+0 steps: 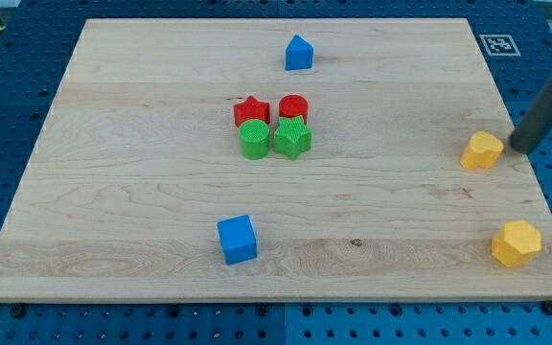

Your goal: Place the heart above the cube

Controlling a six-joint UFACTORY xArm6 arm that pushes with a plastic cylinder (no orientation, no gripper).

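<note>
A: Working from the blue cube (pixel 238 239) near the view's bottom edge, what lies around it?

B: Far to its right sits a yellow hexagonal block (pixel 516 242). Up and right of the cube, near the board's (pixel 113 192) right edge, is the yellow heart (pixel 482 150).

A: And my tip (pixel 519 148)?

B: Just right of that heart, perhaps touching; hard to tell. It's a bare rod, no claw to open or close.

A: Farther up?

B: Above the cube: green cylinder (pixel 254 139), green star (pixel 293 138), red star (pixel 251 111), red cylinder (pixel 293 107), clustered. Beyond, a blue house-shaped block (pixel 298 53).
</note>
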